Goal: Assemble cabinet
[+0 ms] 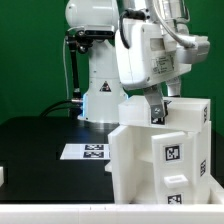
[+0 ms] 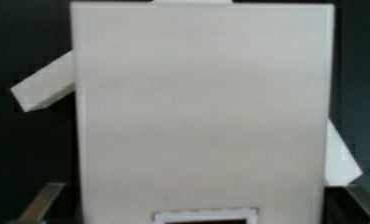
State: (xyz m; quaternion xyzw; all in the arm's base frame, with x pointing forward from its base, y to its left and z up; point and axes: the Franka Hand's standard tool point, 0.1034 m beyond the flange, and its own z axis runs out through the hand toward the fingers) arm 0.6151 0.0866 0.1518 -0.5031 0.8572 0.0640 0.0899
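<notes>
The cabinet (image 1: 165, 150) is a large white boxy body with black-and-white tags, standing at the exterior view's lower right. My gripper (image 1: 156, 112) reaches down onto its top from above. In the wrist view a broad white cabinet panel (image 2: 200, 100) fills the space between my fingers. The dark fingertips (image 2: 29, 205) sit apart by both of its side edges, so my gripper (image 2: 196, 205) is part open. A tag (image 2: 203, 214) shows on the panel close to the gripper. A slanted white part (image 2: 43, 85) juts out beside the panel.
The marker board (image 1: 88, 151) lies flat on the black table in front of the robot base (image 1: 100, 100). A small white piece (image 1: 3, 174) sits at the exterior view's left edge. A green wall stands behind.
</notes>
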